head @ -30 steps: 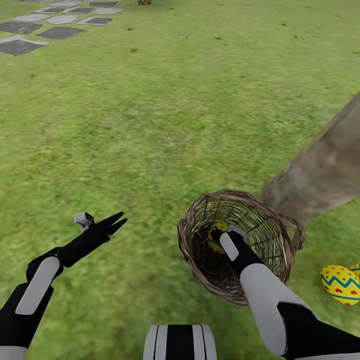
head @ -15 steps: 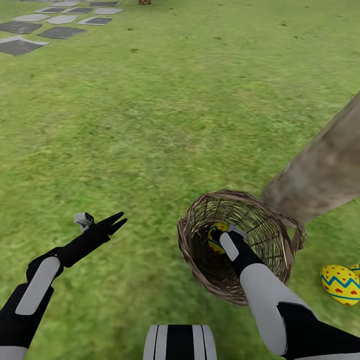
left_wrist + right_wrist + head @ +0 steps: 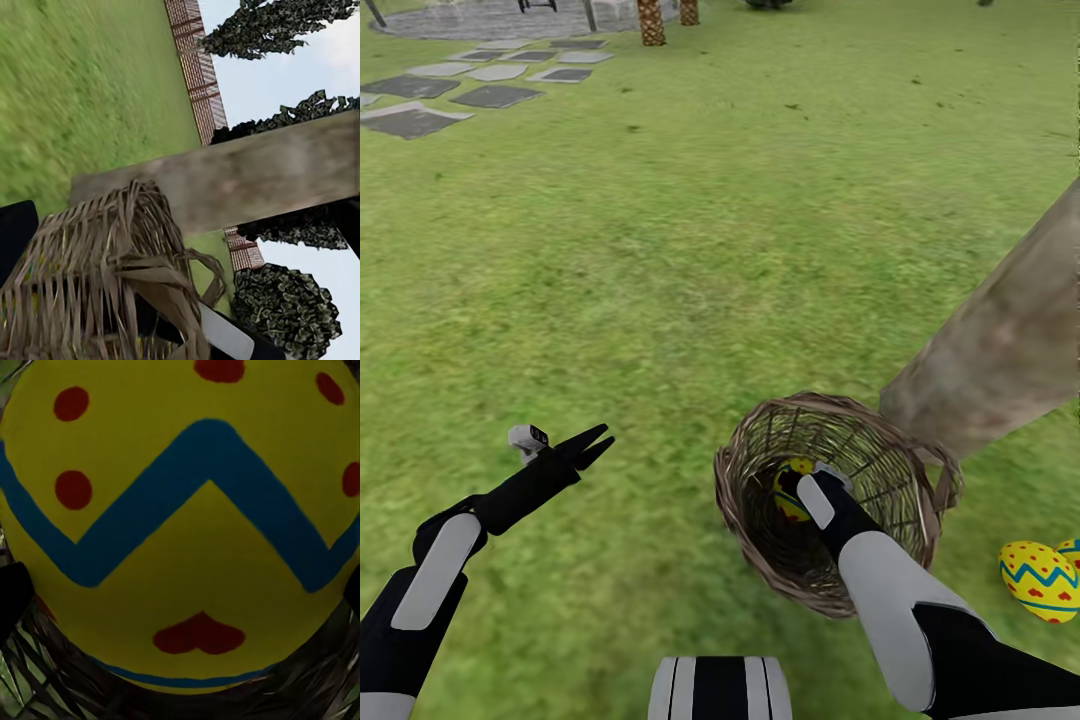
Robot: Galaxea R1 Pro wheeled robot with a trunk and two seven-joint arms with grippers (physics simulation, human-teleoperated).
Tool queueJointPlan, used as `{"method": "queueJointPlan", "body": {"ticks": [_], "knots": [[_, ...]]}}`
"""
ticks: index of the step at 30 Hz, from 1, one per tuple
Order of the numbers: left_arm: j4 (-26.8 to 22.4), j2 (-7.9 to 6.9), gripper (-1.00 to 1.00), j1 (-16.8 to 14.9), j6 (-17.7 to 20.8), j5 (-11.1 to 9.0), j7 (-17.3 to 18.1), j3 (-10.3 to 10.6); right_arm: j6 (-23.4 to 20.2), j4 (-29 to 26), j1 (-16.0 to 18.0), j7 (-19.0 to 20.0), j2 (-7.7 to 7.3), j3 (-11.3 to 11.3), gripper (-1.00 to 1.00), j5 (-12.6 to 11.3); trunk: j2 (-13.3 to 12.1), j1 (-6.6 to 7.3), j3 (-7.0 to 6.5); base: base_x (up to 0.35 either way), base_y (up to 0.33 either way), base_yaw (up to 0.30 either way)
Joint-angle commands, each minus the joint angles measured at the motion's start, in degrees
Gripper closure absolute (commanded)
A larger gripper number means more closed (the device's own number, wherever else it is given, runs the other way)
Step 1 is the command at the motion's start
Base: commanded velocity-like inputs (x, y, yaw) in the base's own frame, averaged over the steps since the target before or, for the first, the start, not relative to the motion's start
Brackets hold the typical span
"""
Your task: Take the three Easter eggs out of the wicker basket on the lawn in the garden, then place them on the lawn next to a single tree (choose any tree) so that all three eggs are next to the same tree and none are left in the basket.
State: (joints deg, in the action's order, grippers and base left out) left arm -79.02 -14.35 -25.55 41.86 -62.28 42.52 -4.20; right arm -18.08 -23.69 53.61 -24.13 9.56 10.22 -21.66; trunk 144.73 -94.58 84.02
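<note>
Both arms are built from black segments with smooth white shell panels. The left arm (image 3: 435, 565) carries a long, rounded white panel on its forearm, framed by black casing, and narrows to a slim black wrist. At its end sits the left pincer (image 3: 597, 444), two short, pointed black fingers, with a small grey box-shaped camera module (image 3: 528, 437) mounted beside the wrist. The right arm (image 3: 920, 620) has a broad, glossy white forearm cover over a black elbow section, then a black wrist bearing a narrow white oval plate. At the lower edge, the trunk (image 3: 720, 688) shows as a rounded block striped in black and white vertical bands.
</note>
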Motion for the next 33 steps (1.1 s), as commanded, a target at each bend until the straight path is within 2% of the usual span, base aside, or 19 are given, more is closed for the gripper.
{"method": "queueJointPlan", "body": {"ticks": [1, 11, 15, 16, 18, 23, 28, 30, 33], "knots": [[0.0, 0.01, -1.0, 0.0, 0.3, -0.2, 0.0, 0.0, -0.1, -0.1, 0.0, -0.3, 0.02, 0.1, 1.0, -0.6, 0.0, 0.03, -0.19, 0.0, 0.0, 0.0], [-0.1, 0.02, -1.0, 0.0, 0.3, -0.2, 0.0, 0.1, -0.2, 0.0, 0.0, -0.4, 0.11, 0.2, 1.0, -0.7, -0.1, 0.29, -2.41, 0.0, 0.0, 0.0], [-0.1, 0.01, -1.0, 0.0, 0.4, -0.1, -0.2, 0.4, -0.4, 1.2, -0.4, -0.2, -0.28, 0.2, 1.0, -0.7, -0.2, 0.39, -3.29, 0.0, 0.0, 0.0], [-0.1, -0.03, -1.0, 0.0, 0.4, -0.1, -0.2, 1.0, -1.1, 1.2, -0.5, -0.2, -0.31, 0.2, 1.0, -0.7, -0.2, 0.42, -3.51, 0.0, 0.0, 0.0], [0.0, -0.03, -1.0, 0.0, 0.4, -0.1, -0.4, 1.9, -5.0, 1.1, -0.5, -0.1, -0.27, 0.3, 1.0, -0.6, -0.2, 0.47, -3.96, 0.0, 0.0, 0.0], [0.0, 0.02, -1.0, 0.0, 0.3, -0.1, -0.4, 2.2, -9.1, 1.0, -0.5, 0.0, -0.24, 0.2, 1.0, -0.6, -0.3, 0.6, -5.07, 0.0, 0.0, 0.0], [0.0, 0.02, -1.0, 0.0, 0.3, 0.0, -0.5, 2.2, -10.0, 0.9, -0.5, 0.1, -0.2, 0.1, 1.0, -0.4, -0.4, 0.73, -6.17, 0.0, 0.0, 0.0], [0.0, 0.05, -1.0, 0.0, 0.3, 0.8, -0.4, 2.2, -10.1, 1.0, -0.5, 0.0, -0.23, 0.1, 1.0, -0.2, -0.4, 0.78, -6.62, 0.0, 0.0, 0.0], [0.0, 0.7, -1.0, 0.0, 0.3, 4.1, -0.4, 2.2, -10.2, 1.1, -0.5, -0.1, -0.24, -0.3, 1.0, -0.1, -0.4, 0.86, -7.28, 0.0, 0.0, 0.0]]}}
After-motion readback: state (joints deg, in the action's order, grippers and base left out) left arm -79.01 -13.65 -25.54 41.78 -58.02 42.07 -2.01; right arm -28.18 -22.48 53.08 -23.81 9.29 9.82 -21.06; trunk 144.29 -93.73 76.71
